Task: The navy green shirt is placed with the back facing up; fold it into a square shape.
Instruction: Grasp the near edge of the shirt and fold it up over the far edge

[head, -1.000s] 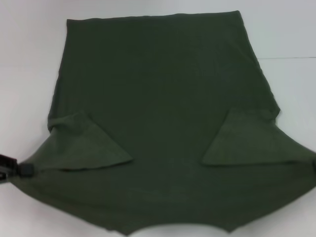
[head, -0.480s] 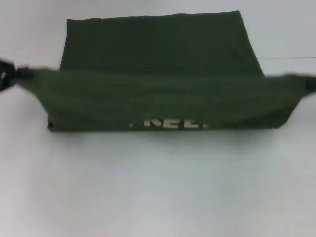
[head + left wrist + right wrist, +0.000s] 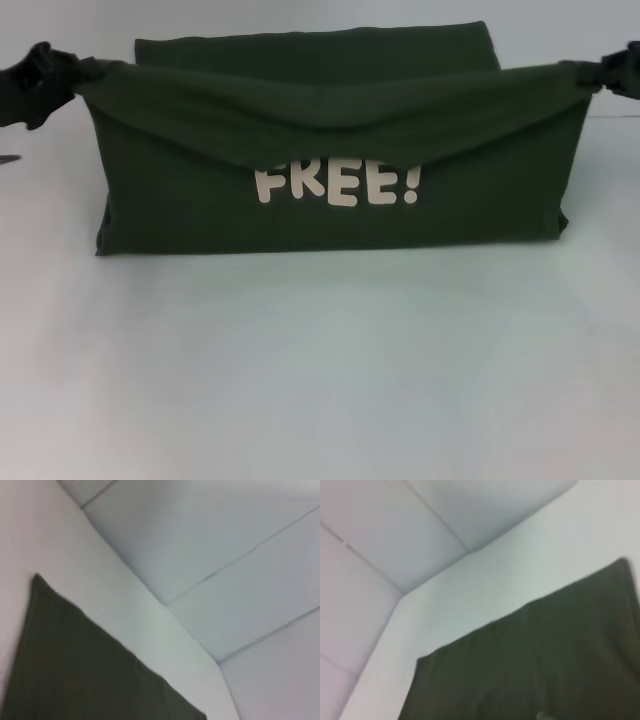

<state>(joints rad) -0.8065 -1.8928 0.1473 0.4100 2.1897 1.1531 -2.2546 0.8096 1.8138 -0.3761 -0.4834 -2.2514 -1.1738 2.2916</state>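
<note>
navy green shirt edge lifted, both end effectors gripping

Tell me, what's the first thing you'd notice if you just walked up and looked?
The cream letters "FREE!" stand out on the navy green shirt, lifted in the middle of the white table. The left gripper and the right gripper each pinch a top corner, stretching the cloth between them.

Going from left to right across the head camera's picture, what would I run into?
left gripper gripping the cloth's corner → navy green shirt stretched between the two, its cream "FREE!" lettering in the middle → right gripper gripping the other corner.
</note>
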